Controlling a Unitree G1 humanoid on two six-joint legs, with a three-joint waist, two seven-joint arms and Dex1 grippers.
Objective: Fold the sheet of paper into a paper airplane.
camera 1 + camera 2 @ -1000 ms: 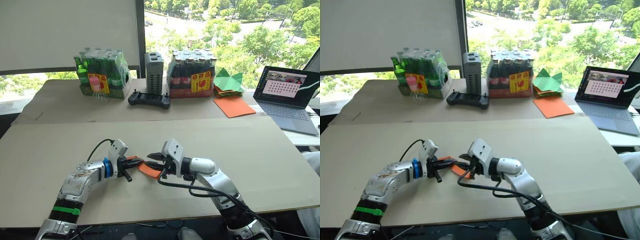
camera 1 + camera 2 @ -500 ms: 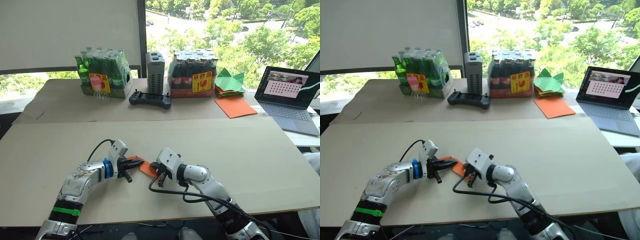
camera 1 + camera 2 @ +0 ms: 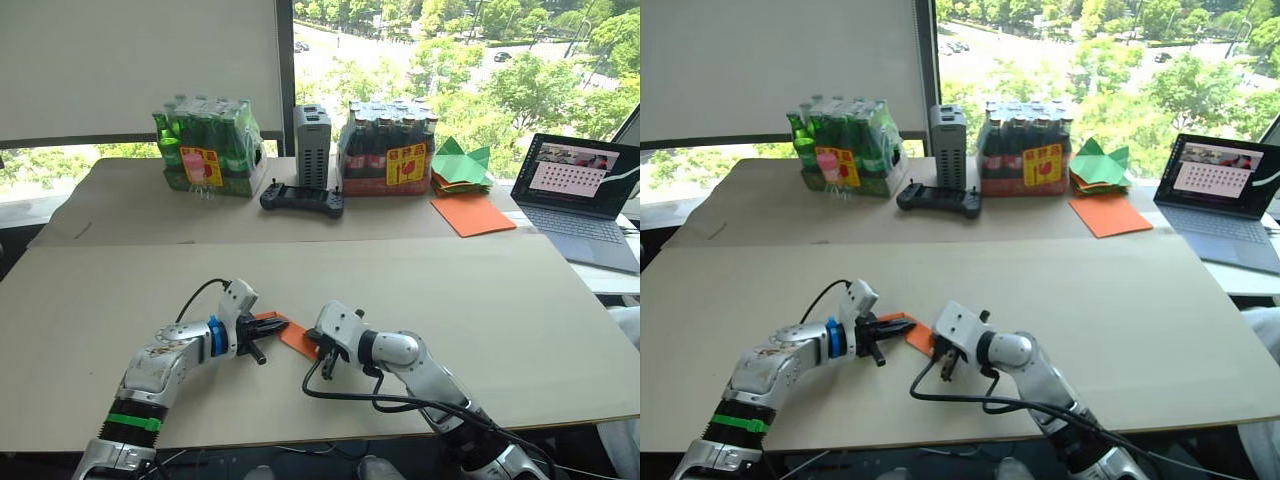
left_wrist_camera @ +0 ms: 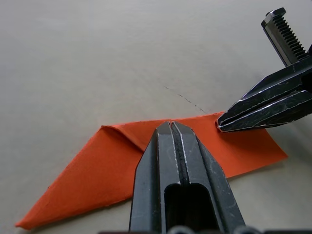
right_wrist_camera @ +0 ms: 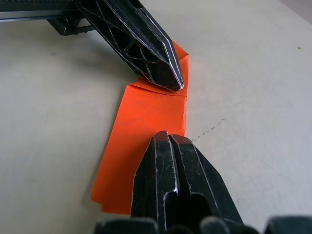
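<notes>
The sheet of paper (image 3: 296, 337) lies flat on the table between my two arms, near the front edge. It is bright orange and folded into a pointed wedge with layered flaps (image 4: 92, 178). My left gripper (image 4: 170, 126) is shut, and its tip presses down on the middle of the paper. My right gripper (image 5: 168, 135) is also shut and rests its tip on the paper's blunt end (image 5: 146, 112), facing the left gripper. The two tips are a short way apart, and neither has the paper between its fingers.
At the back stand a pack of green bottles (image 3: 205, 150), a grey box (image 3: 308, 133), a black controller (image 3: 301, 200) and a pack of dark bottles (image 3: 388, 150). Green paper shapes (image 3: 460, 163), a bigger orange sheet (image 3: 473, 215) and a laptop (image 3: 580, 190) lie at the back right.
My right gripper has come down from above the paper, where it hung open, and now rests shut with its tip on the paper. The left gripper has stayed in place.
</notes>
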